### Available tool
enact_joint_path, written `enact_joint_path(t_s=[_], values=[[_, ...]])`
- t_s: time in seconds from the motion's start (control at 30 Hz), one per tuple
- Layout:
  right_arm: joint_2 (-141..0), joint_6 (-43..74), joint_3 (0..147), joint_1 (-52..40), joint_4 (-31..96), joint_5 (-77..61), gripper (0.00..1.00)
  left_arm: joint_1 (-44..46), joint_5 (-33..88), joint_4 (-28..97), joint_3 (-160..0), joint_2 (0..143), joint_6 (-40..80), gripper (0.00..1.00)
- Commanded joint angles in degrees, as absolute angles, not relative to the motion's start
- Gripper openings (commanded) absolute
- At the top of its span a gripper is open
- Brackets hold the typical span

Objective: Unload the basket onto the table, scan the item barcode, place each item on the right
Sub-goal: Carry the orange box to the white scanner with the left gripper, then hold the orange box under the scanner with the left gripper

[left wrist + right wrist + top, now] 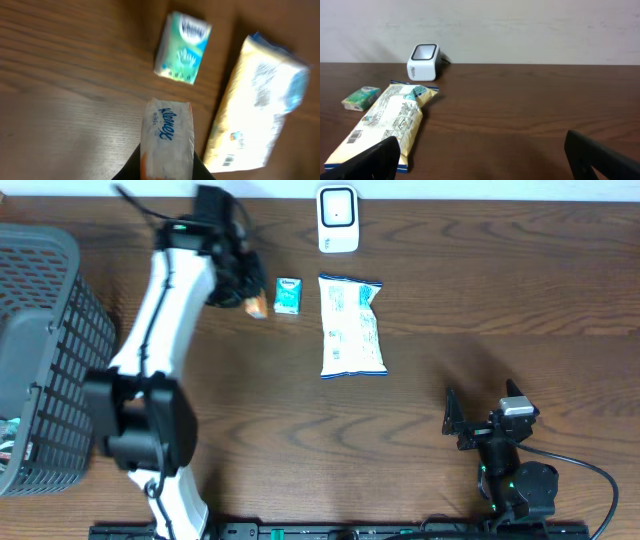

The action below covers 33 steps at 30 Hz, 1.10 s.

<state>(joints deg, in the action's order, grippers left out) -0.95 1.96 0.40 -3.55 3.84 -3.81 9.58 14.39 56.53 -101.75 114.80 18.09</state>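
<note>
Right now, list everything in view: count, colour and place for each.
Scanner: one, white, far edge of the table, centre.
Snack bag: one, pale yellow and white with blue ends, lying flat in front of the scanner.
Green tissue pack: one, green and white, on the table left of the snack bag.
Kleenex pack: one, white with blue lettering, in the left claw.
Basket: one, grey mesh, left edge.
Table: one, dark brown wood.
Left claw: one, black, shut on the Kleenex pack.
Right claw: one, black, open, near right side.
</note>
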Motion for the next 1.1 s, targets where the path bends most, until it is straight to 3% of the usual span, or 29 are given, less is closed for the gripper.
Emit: enact_joint_path(t_s=[0.0,0.27,0.83,1.07], values=[[-0.9,2.5,0.3,-3.2,4.1,-3.5,0.99,11.9,11.1,56.7,-101.6,117.4,13.6,0.09],[-0.9,2.5,0.3,-3.2,4.1,-3.5,0.99,16.2,-2.4,56.7,-101.6,122.4,10.3,0.09],[-0.9,2.5,0.3,-3.2,4.1,-3.5,0.99,17.5,-8.1,56.8,-101.4,127.0,8.6,0.09],[-0.9,2.5,0.3,-3.2,4.1,-3.5,0.99,17.8,-8.0,57.1,-100.7,127.0,10.6,0.17]])
